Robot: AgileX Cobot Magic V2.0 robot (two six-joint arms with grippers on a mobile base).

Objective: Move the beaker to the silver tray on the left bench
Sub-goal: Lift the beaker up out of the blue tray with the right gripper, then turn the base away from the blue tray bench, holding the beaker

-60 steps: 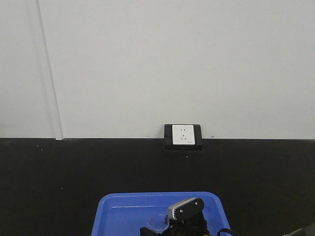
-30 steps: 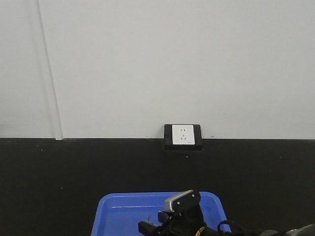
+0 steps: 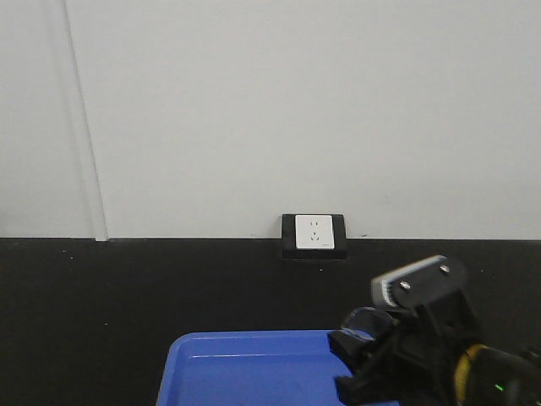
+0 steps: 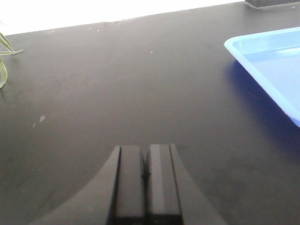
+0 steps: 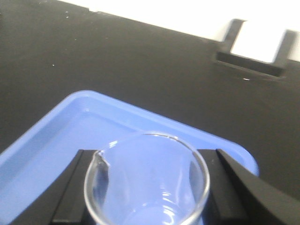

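Observation:
The small clear glass beaker (image 5: 146, 185) with its spout on the left stands upright between the two black fingers (image 5: 70, 187) of my right gripper (image 5: 150, 161), which is shut on it. It hangs above the near right corner of the blue tray (image 5: 61, 136). In the front view the beaker (image 3: 366, 325) is held in the right gripper (image 3: 358, 362) above the tray's right end (image 3: 245, 365). My left gripper (image 4: 145, 161) is shut and empty, low over the black worktop (image 4: 117, 84). The silver tray is out of view.
A white wall socket in a black frame (image 3: 314, 234) sits on the wall behind the bench; it also shows in the right wrist view (image 5: 257, 46). The blue tray's corner (image 4: 267, 61) lies right of the left gripper. Green plant leaves (image 4: 3, 56) reach in at the far left.
My right gripper has risen out of the blue tray and moved to the right with the beaker in it.

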